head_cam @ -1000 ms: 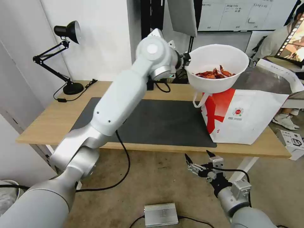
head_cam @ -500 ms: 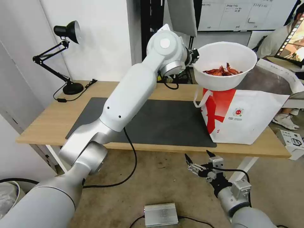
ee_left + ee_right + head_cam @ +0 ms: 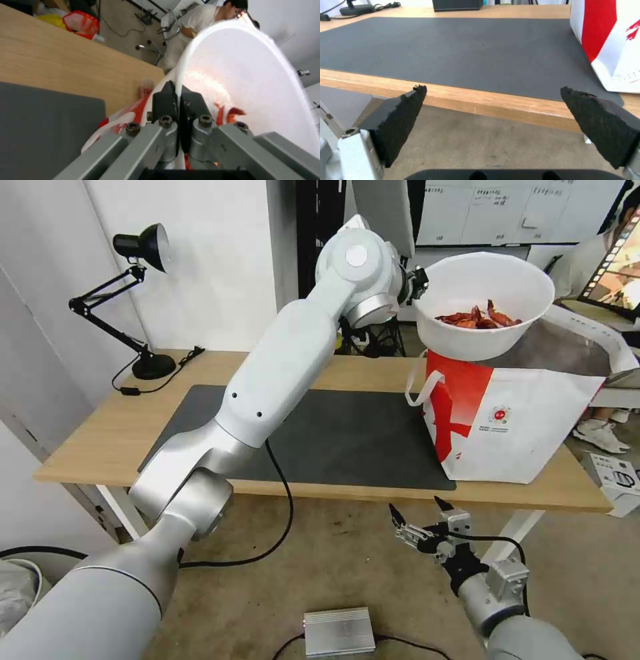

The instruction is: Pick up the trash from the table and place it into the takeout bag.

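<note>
The white bowl (image 3: pixel 484 307) of red shells (image 3: pixel 479 317) hung in the air above the open mouth of the takeout bag (image 3: pixel 513 413), roughly level, its base just over the bag's near rim. I judged it light and thin-walled, stiff enough to carry by one edge but likely to flex and tip, with loose shells ready to slide if it tilted. My left gripper (image 3: pixel 178 100) had it by the rim, fingers pinched tight on the wall, one inside and one outside; that edge grip was the sensible hold. The bag stood on the right end of the table (image 3: pixel 120 427), partly on the dark mat (image 3: pixel 347 437). My right gripper (image 3: pixel 421 520) waited low before the table edge, fingers spread wide and holding nothing.
</note>
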Robot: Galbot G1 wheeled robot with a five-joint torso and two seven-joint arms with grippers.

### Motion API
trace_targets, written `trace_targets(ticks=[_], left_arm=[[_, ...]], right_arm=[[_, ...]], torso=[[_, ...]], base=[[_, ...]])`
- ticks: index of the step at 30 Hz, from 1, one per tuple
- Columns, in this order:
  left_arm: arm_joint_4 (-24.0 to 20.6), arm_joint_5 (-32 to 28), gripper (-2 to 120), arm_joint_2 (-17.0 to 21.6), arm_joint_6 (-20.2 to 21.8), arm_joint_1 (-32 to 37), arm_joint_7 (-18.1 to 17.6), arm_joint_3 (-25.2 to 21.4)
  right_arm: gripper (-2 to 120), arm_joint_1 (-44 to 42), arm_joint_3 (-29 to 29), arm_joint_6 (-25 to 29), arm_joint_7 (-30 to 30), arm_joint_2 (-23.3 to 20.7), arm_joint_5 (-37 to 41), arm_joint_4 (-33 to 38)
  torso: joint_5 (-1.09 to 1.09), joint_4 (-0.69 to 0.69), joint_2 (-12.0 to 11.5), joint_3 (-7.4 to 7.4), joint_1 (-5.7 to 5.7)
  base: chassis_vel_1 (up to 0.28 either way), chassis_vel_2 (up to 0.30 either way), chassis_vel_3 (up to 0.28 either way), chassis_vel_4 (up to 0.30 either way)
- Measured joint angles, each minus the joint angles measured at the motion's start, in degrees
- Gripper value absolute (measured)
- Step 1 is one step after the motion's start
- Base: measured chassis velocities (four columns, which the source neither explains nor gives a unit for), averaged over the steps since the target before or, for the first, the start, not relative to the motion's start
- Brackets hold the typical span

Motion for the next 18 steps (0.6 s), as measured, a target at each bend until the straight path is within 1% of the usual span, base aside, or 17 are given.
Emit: trace_targets(ticks=[2, 3, 6, 12, 18], left_arm=[[0.3, 0.4, 0, 0.0, -0.9, 0.4, 1.8, 0.4], [0.3, 0.4, 0, 0.0, -0.9, 0.4, 1.8, 0.4], [0.4, 1.3, 0, 0.0, -2.5, 1.1, 3.9, 0.7], [0.4, 3.0, 0, 0.0, -4.8, 2.0, 5.3, 2.1], [0.6, 3.7, 0, 0.0, -5.6, 2.6, 5.3, 3.0]], right_arm=[[100, 0.0, 0.0, 0.0, 0.0, 0.0, 0.0, 0.0], [100, 0.0, 0.0, 0.0, 0.0, 0.0, 0.0, 0.0], [100, 0.0, 0.0, 0.0, 0.0, 0.0, 0.0, 0.0], [100, 0.0, 0.0, 0.0, 0.0, 0.0, 0.0, 0.0], [100, 0.0, 0.0, 0.0, 0.0, 0.0, 0.0, 0.0]], torso=[[0.0, 0.0, 0.0, 0.0, 0.0], [0.0, 0.0, 0.0, 0.0, 0.0], [0.0, 0.0, 0.0, 0.0, 0.0], [0.0, 0.0, 0.0, 0.0, 0.0], [0.0, 0.0, 0.0, 0.0, 0.0]], base=[[0.0, 0.0, 0.0, 0.0], [0.0, 0.0, 0.0, 0.0], [0.0, 0.0, 0.0, 0.0], [0.0, 0.0, 0.0, 0.0], [0.0, 0.0, 0.0, 0.0]])
